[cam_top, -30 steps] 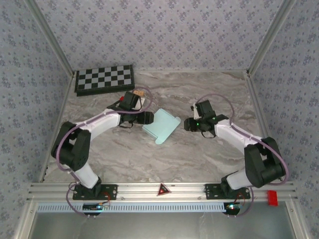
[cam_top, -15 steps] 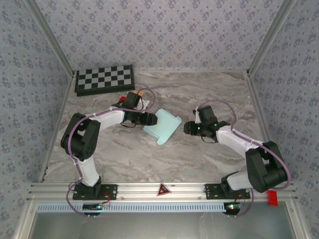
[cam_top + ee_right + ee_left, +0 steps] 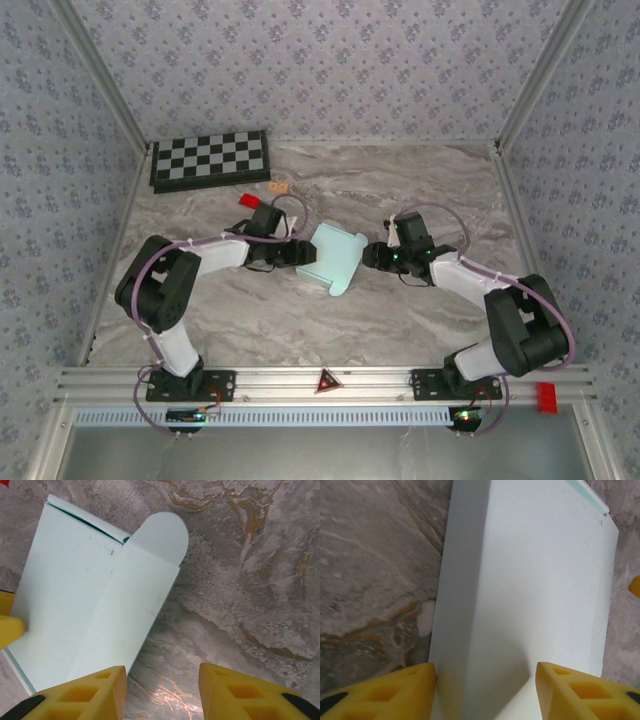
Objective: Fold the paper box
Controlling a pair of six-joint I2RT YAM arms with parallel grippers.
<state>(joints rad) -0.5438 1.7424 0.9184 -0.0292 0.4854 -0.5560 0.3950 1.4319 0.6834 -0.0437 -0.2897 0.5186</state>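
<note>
Left wrist: left pincer (image 3: 485,680) straddles paper box (image 3: 535,575)

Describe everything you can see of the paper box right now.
The paper box is pale cyan thin card, matte, folded into a flattish sleeve with a long crease and a rounded tab sticking out at each end. It lies on the marble table between the arms. The left gripper straddles one end, open, a finger against its side; the right gripper is open just beside the opposite edge.
</note>
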